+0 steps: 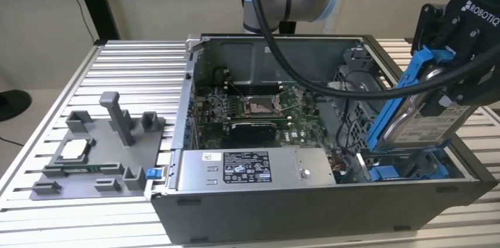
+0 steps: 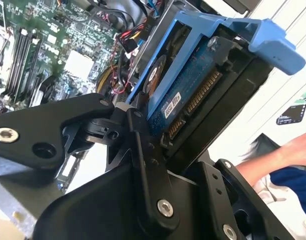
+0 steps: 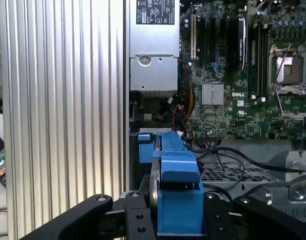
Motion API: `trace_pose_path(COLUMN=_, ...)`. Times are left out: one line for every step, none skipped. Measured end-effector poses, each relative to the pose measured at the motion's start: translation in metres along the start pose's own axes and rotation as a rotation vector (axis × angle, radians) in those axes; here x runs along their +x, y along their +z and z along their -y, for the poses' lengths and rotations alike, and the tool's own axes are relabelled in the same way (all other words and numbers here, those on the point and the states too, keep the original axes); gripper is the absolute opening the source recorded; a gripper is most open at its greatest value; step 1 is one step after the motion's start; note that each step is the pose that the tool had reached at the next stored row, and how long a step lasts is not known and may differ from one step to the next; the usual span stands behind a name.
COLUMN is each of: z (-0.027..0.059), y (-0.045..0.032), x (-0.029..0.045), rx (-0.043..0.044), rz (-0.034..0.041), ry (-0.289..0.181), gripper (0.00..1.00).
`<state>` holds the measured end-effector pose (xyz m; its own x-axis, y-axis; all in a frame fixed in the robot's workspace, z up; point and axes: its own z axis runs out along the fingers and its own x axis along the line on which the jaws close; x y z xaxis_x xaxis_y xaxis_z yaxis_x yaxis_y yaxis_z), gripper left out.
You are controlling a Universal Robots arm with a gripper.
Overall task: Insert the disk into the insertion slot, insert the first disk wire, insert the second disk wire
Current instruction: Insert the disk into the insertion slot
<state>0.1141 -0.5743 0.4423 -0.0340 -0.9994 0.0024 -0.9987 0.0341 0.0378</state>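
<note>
Hard disk in its blue carrier is gripped by the closed end effector; it is held roughly upright over the blue-railed insertion slot, in the open computer case on the table.

Computer case: power-supply box, insertion slot inside; disk upright above slot; fixture beside, exterior view's left.

the disk hides much of the insertion slot; person's arm blurred.
</note>
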Motion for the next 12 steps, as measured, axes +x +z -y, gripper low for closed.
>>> trace_pose_path(z=0.0004, y=0.0017, x=0.0001, rx=0.0000, rz=0.0002, ry=0.005, gripper=0.00)
trace_pose_path(z=0.0011, y=0.0033, x=0.0001, rx=0.0000, rz=0.0005, ry=0.009, gripper=0.00)
trace_pose_path(z=0.0019, y=0.0047, x=0.0001, rx=0.0000, rz=0.0006, ry=0.012, gripper=0.00)
trace_pose_path(z=0.0027, y=0.0062, x=0.0001, rx=-0.0001, rz=0.0007, ry=0.015, gripper=0.00)
trace_pose_path(z=0.0037, y=0.0075, x=0.0001, rx=-0.0001, rz=0.0008, ry=0.018, gripper=0.00)
trace_pose_path(z=0.0046, y=0.0089, x=0.0001, rx=-0.0001, rz=0.0008, ry=0.020, gripper=0.00)
trace_pose_path(z=0.0054, y=0.0103, x=0.0001, rx=-0.0001, rz=0.0009, ry=0.022, gripper=0.00)
trace_pose_path(z=0.0060, y=0.0116, x=0.0001, rx=-0.0001, rz=0.0009, ry=0.023, gripper=0.00)
trace_pose_path(z=0.0064, y=0.0130, x=0.0001, rx=-0.0001, rz=0.0010, ry=0.024, gripper=0.00)
trace_pose_path(z=0.0066, y=0.0144, x=0.0003, rx=-0.0001, rz=0.0010, ry=0.024, gripper=0.00)
trace_pose_path(z=0.0067, y=0.0160, x=0.0005, rx=-0.0001, rz=0.0010, ry=0.024, gripper=0.00)
trace_pose_path(z=0.0069, y=0.0178, x=0.0006, rx=-0.0001, rz=0.0011, ry=0.024, gripper=0.00)
